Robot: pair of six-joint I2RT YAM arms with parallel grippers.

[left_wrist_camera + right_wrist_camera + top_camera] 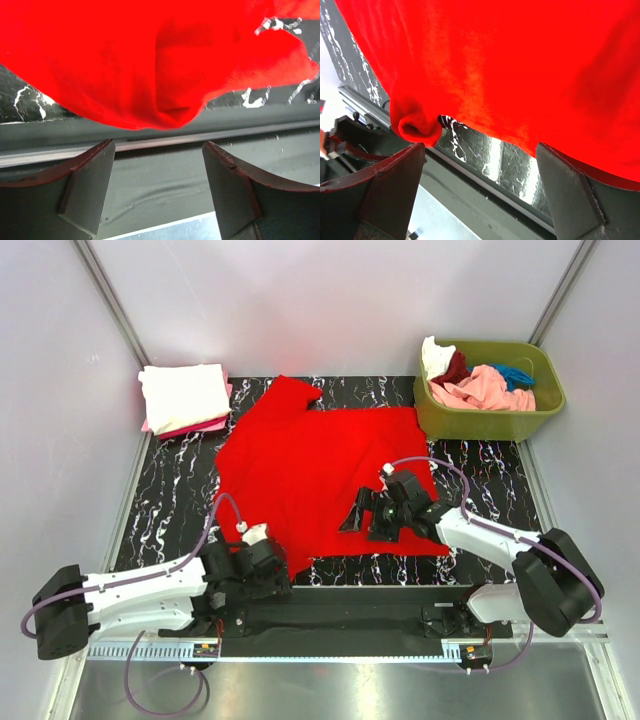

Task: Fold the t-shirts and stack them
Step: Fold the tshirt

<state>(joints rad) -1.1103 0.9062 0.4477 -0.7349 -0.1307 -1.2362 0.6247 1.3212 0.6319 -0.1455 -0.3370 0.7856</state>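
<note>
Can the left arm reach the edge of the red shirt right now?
Probably yes. The left gripper has its jaws apart just short of the red t-shirt, at its near edge, with nothing in between.

The left tool [262,558] sat low, left of centre in the top view, with its jaws parted and empty. The right tool [356,512] pointed toward frame centre from the lower right, its jaws spread wide.
</note>
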